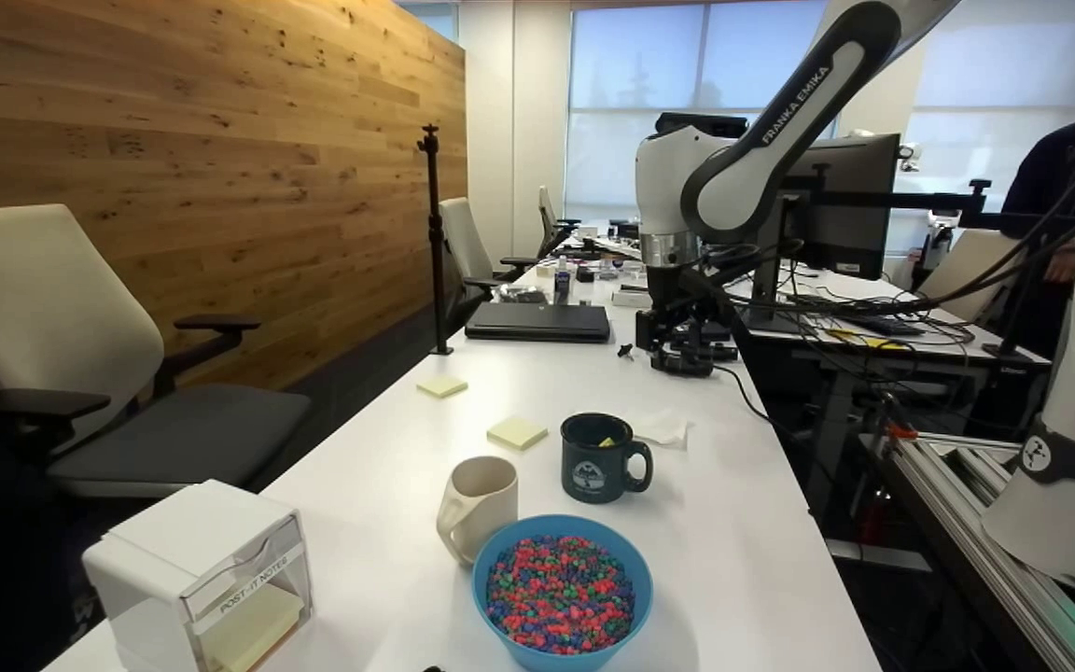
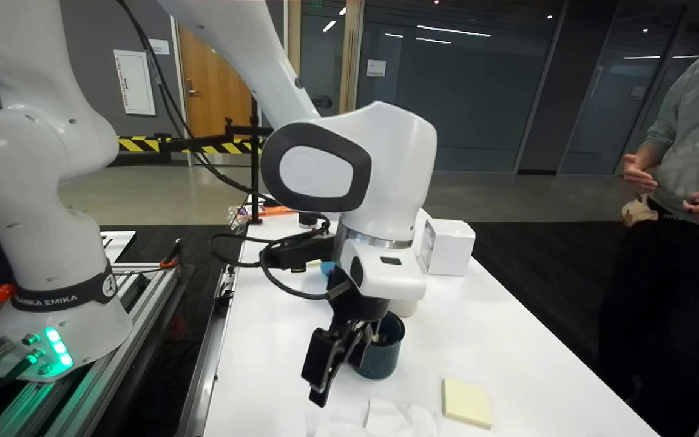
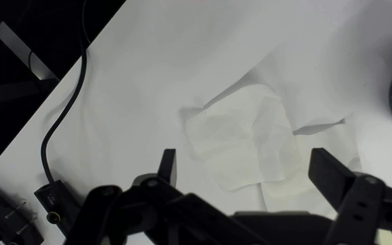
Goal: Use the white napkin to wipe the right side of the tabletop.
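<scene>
The white napkin (image 3: 230,136) lies crumpled and partly folded on the glossy white tabletop (image 3: 141,68) in the wrist view. It also shows in both exterior views (image 1: 673,432) (image 2: 401,419), beside the dark mug (image 1: 589,471). My gripper (image 3: 243,151) is open and empty, its two fingers wide apart. In the wrist view the napkin shows between and beyond the fingers, with its lower right part hidden behind the gripper. In an exterior view the gripper (image 2: 338,383) hangs above the table near the dark mug (image 2: 380,359), tilted. I cannot tell its exact height above the napkin.
Yellow note pads (image 1: 516,432) (image 2: 468,402), a beige mug (image 1: 481,504), a blue bowl (image 1: 547,658) of coloured pellets and a white note box (image 1: 192,532) stand on the table. A black laptop (image 1: 537,322) lies farther off. A black cable (image 3: 60,119) and black devices (image 3: 56,204) lie near the table edge.
</scene>
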Available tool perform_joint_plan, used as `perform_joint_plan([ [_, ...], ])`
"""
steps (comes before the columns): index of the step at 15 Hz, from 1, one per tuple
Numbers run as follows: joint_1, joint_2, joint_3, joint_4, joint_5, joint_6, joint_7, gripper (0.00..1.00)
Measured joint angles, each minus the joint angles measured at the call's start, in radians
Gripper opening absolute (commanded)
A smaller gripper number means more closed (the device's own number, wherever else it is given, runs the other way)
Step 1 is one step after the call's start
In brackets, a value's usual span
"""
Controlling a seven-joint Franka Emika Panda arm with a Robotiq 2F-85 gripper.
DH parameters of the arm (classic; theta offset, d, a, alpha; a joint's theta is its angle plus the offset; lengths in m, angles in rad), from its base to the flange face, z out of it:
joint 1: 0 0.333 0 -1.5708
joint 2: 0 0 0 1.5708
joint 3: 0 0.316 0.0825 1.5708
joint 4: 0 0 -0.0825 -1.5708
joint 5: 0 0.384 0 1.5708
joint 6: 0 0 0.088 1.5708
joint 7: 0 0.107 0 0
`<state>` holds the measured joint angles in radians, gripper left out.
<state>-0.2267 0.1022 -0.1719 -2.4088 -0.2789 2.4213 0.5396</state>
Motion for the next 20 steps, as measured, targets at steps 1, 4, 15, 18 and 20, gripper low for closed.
perform_joint_plan([
  [1,0.008,0.009,-0.007,0.002,0.000,0.000,0.013,1.00],
  [4,0.027,0.073,-0.028,0.024,-0.001,0.023,0.057,1.00],
  [15,0.099,0.283,-0.102,0.177,0.011,0.055,0.113,1.00],
  [18,0.105,0.330,-0.100,0.224,0.055,0.057,0.121,1.00],
  [20,0.114,0.353,-0.098,0.249,0.085,0.057,0.121,1.00],
])
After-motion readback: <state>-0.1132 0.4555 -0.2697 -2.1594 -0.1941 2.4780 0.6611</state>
